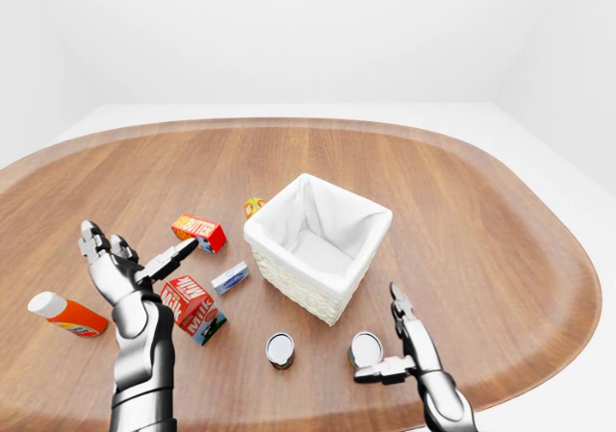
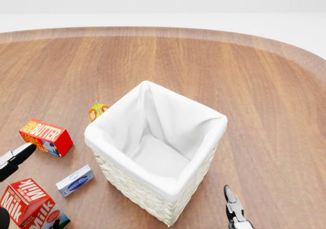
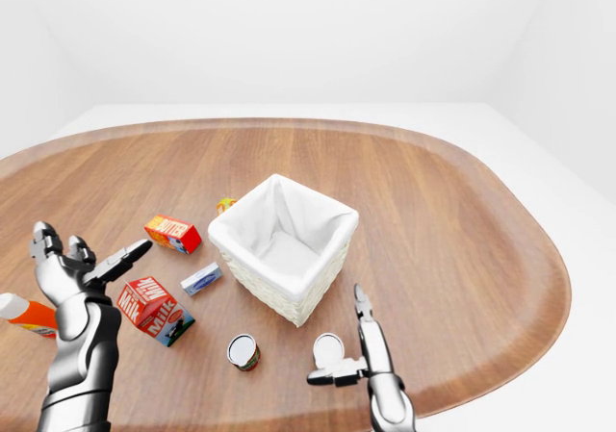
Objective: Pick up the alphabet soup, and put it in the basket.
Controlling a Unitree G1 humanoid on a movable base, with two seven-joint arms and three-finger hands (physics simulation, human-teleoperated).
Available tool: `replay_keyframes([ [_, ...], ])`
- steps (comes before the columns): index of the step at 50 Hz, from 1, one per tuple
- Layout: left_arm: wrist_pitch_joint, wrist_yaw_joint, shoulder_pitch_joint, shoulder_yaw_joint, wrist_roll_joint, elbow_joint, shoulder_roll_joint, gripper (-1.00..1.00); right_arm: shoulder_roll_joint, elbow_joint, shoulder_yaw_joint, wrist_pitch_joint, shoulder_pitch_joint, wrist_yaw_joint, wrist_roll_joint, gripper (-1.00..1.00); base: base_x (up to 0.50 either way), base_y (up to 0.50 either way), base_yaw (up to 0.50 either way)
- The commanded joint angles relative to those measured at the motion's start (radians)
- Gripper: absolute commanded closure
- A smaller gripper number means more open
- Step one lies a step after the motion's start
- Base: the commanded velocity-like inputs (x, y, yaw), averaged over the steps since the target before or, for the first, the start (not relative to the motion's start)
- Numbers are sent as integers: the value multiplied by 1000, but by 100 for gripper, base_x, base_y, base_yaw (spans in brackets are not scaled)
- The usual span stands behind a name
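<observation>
White walls close the room around a wide oval wooden desk (image 1: 481,220). Near its middle stands the basket (image 1: 318,244), white-lined and open at the top. In the left-eye view, to the left of it, lie a milk carton (image 1: 192,307), a butter box (image 1: 199,231), a small blue and white pack (image 1: 230,277) and, further left, an orange bottle (image 1: 65,315). Below the basket stand two cans: one (image 1: 280,350) with a red and green label, the other (image 1: 365,349) just beside the right hand (image 1: 409,350). I judge the second one is the soup, but its label is hidden, so I cannot be sure.

The right fingers (image 1: 397,302) are spread, with the thumb reaching toward that can and nothing held. The left hand (image 1: 120,270) is raised above the cartons, fingers spread too.

Risks: the thumb may push the can and tip it or roll it toward the near edge, which is close. When lifting, the can may hit the basket wall if it goes too low. Choosing the wrong can is also possible.

Free room is large to the right of the basket; the left side is crowded.
</observation>
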Motion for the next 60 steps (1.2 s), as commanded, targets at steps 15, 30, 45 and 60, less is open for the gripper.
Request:
replay_keyframes([
  [15, 0, -2, -1, -1, 1, 5, -1, -100, 1, 139, 23, -3, -50, -19, -55, -100, 0, 0, 0],
  [30, 0, -6, 5, 1, 0, -10, -2, -100, 1, 234, 36, -20, -89, -35, -81, -100, 0, 0, 0],
  [45, 0, -6, 4, 0, 1, -5, -2, -100, -3, 255, 30, -1, -86, -24, -97, -100, 0, 0, 0],
  [60, 0, -5, 2, 0, 1, -2, -1, -100, -2, 321, 23, -8, -113, -19, -108, -100, 0, 0, 0],
])
